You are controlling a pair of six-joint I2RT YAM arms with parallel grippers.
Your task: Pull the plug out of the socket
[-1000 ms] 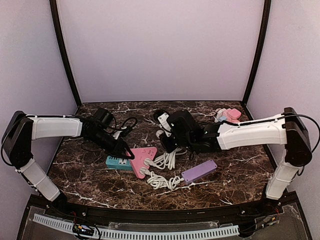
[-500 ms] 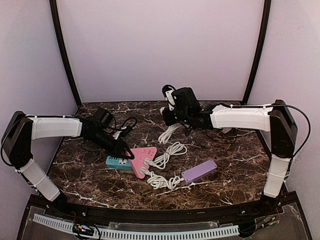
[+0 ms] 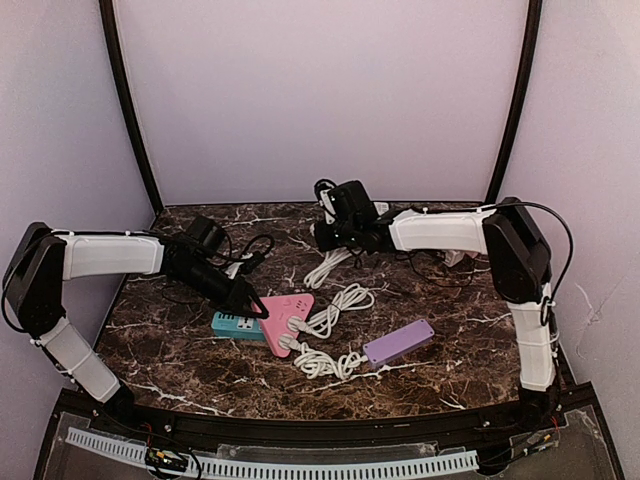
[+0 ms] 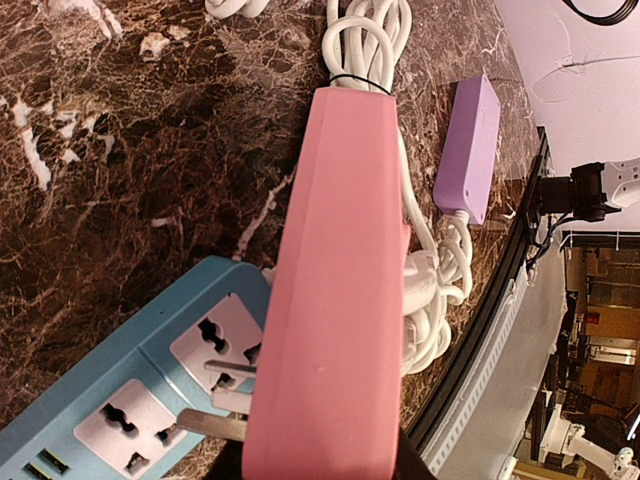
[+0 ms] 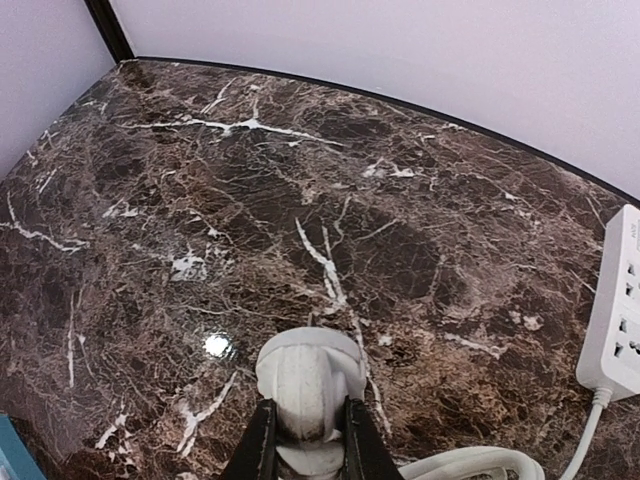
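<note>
Travel was the change from above. Within the last second the right gripper (image 3: 325, 235) had moved from beside the pink power strip (image 3: 285, 312) to the far side of the table (image 3: 470, 320), carrying the plug (image 5: 305, 380) with it. The white cord (image 3: 335, 262) trailed down from there toward loose coils by the strip. With the plug held high and well apart from every socket, I judged the pull itself done. The left gripper (image 3: 248, 300) had kept its tip on the pink power strip, just where that meets the blue power strip (image 3: 228, 325), apparently pinning it. A purple strip (image 3: 398, 343) lay nearer the front.

The left wrist view showed the pink power strip as a smooth, matte plastic wedge with rounded edges, lapping over the blue one and its pale socket faces. Bare metal prongs (image 4: 210, 425) showed between the two. Dark fingertips showed at the bottom edge on both sides of the pink strip, so I took those jaws to be closed on it.

In the right wrist view the dark fingers (image 5: 262, 440) were closed narrowly on the plug, a rounded white moulding. Below it lay polished brown stone with pale veins and a glint, and a white power strip (image 5: 620, 310) sat at the right edge.
</note>
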